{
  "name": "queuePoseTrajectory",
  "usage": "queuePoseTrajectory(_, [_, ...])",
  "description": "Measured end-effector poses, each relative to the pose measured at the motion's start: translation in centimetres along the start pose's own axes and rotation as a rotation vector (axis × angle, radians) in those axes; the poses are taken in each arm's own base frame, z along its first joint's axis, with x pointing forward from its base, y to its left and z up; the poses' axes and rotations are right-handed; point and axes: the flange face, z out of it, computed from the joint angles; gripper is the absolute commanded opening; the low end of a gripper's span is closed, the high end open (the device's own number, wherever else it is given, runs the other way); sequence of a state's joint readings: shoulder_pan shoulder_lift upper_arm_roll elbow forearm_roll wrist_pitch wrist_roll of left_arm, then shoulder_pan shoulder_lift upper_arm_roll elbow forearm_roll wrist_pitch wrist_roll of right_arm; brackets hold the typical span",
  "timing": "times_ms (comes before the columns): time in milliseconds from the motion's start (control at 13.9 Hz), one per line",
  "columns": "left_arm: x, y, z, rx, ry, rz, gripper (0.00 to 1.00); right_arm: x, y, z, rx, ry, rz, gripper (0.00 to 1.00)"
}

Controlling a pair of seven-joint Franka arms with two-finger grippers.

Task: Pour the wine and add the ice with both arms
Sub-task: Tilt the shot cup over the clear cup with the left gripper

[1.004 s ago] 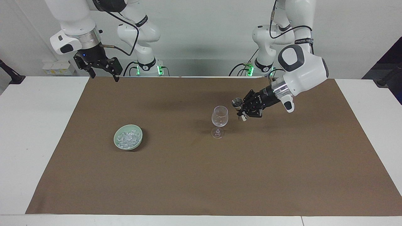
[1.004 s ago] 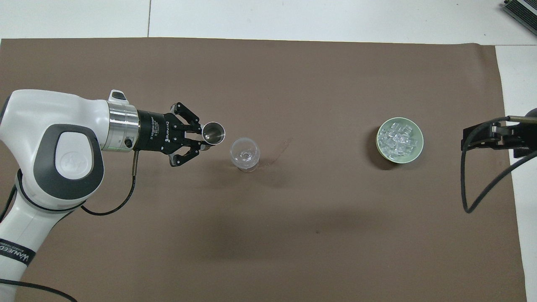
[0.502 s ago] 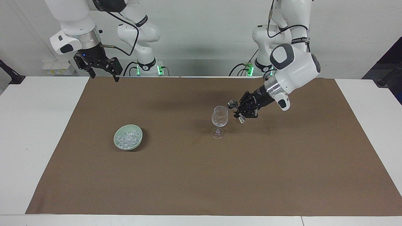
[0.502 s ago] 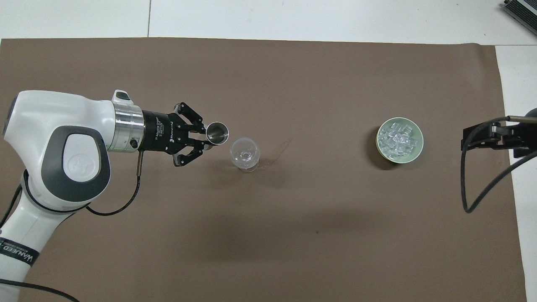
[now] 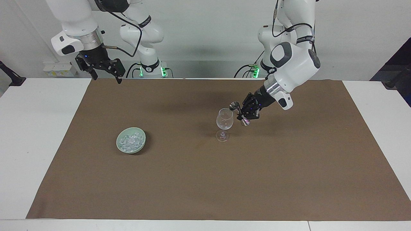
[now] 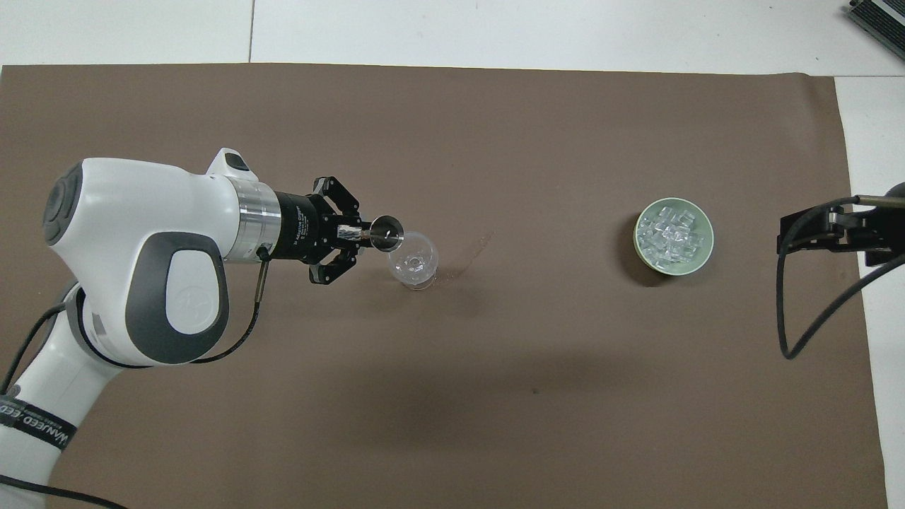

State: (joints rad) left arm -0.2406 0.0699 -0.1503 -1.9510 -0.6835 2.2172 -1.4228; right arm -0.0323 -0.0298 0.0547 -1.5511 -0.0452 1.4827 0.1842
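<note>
One hand, my left (image 5: 241,113), is clenched on the jigger (image 5: 239,113) tipped at the glass (image 5: 224,121) rim, so I judge pouring next; my right (image 5: 103,71) waits released, ice (image 5: 129,141) in its bowl (image 5: 141,146).

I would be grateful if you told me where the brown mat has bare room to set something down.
The mat is bare between the wine glass and the green bowl of ice, and along the whole strip nearest the robots. It is crowded only where the left gripper tips a metal jigger at the glass.
</note>
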Motion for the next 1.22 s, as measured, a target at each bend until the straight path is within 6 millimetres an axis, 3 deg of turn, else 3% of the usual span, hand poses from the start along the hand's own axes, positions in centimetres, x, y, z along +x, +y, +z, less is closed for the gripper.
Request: queuePoseTrajectory(1219, [-3.0, -0.7, 0.7, 0.013, 0.193, 0.168, 0.0, 0.0, 0.0, 0.0, 0.0, 0.0, 0.0, 1.0])
